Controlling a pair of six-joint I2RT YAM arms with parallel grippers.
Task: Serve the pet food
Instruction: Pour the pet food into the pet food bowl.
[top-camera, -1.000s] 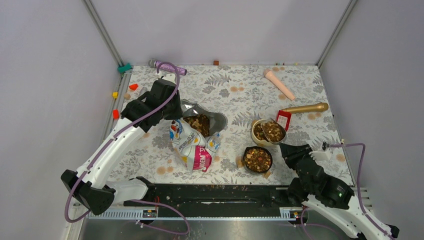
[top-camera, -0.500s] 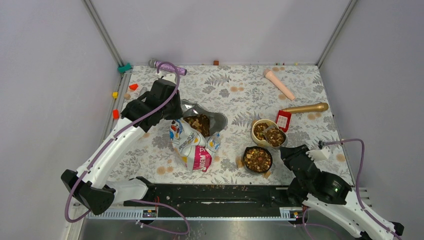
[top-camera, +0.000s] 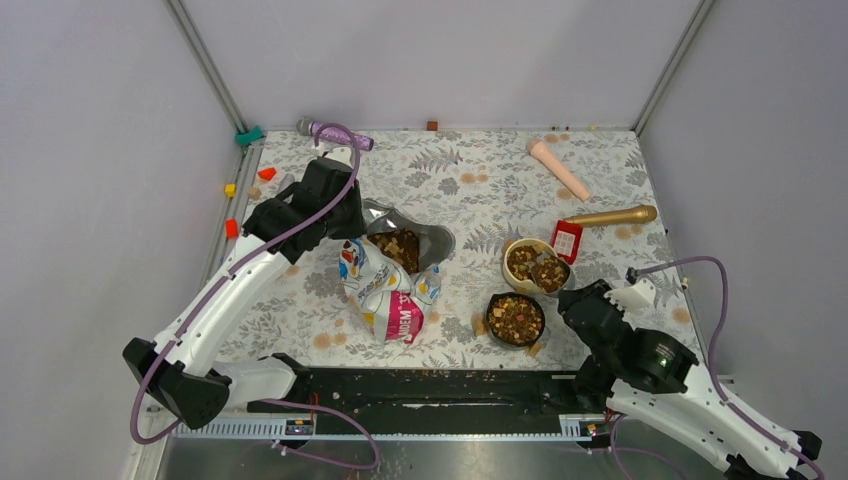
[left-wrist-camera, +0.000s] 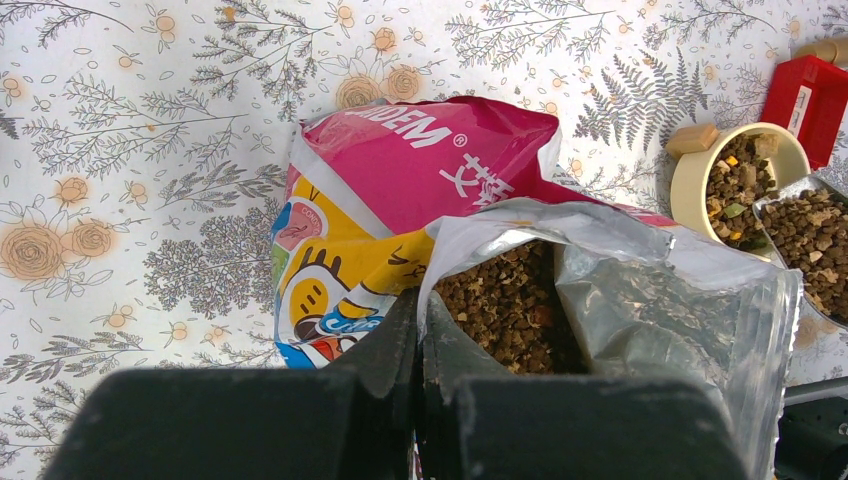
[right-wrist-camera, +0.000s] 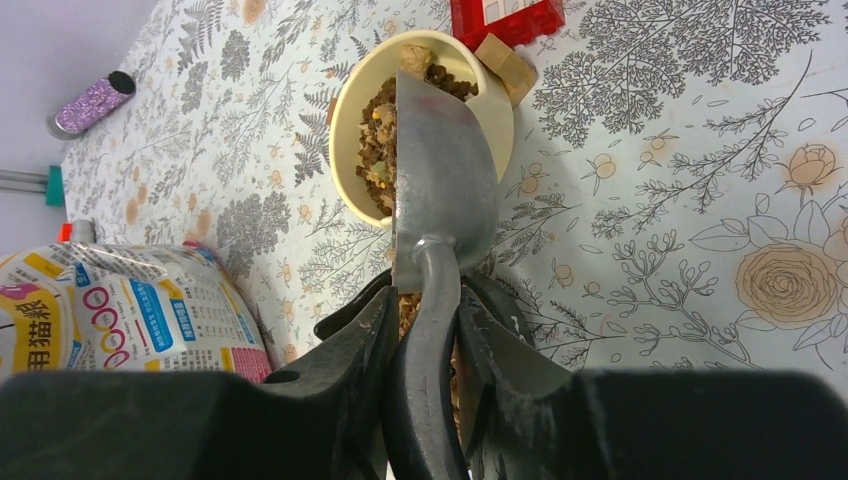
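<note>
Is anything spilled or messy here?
Yes. A tan chunk lies loose beside the cream bowl.

**Where My Cameras Sit**

One camera looks down from above and behind my bases over the table (top-camera: 480, 160). My left wrist's hangs close over the food bag (left-wrist-camera: 400, 190). My right's peers low along the scoop (right-wrist-camera: 440, 180). All three share that bag and the cream bowl (top-camera: 510, 252).
</note>
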